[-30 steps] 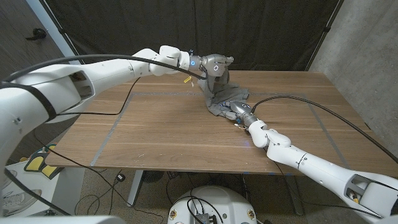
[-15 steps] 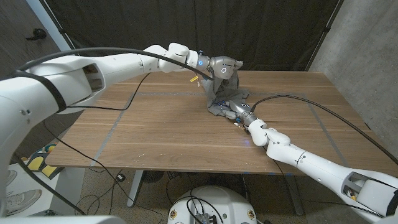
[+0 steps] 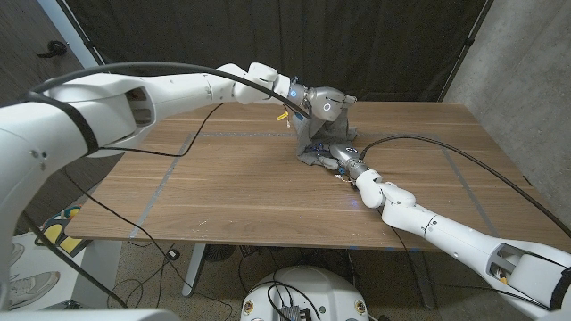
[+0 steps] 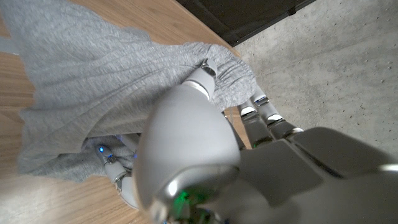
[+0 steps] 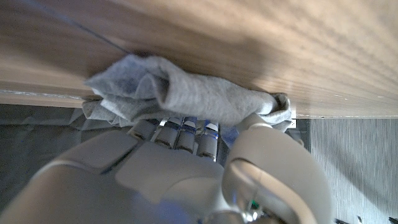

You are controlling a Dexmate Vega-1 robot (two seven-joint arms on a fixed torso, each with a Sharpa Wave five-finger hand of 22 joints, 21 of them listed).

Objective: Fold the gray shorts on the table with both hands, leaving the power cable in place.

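Observation:
The gray shorts [image 3: 311, 140] are bunched at the table's far middle, with one part raised off the wood. My left hand [image 3: 326, 102] grips that raised part from above, and the cloth hangs down from it. In the left wrist view its fingers [image 4: 260, 106] are tucked into the gathered edge of the shorts [image 4: 93, 68]. My right hand [image 3: 346, 161] lies low on the table at the near right side of the heap and grips the cloth there. The right wrist view shows this hand [image 5: 180, 174] partly open under a crumpled fold of the shorts [image 5: 193, 93].
A black cable [image 3: 428, 140] curves over the table's right half from beside the shorts toward the right edge. Another thin black cable [image 3: 178, 153] crosses the left part of the wooden table [image 3: 223, 196]. A dark curtain hangs behind.
My left hand has carried the raised part of the shorts to the right, and it now hangs more nearly over my right hand. The right hand has stayed low on the cloth.

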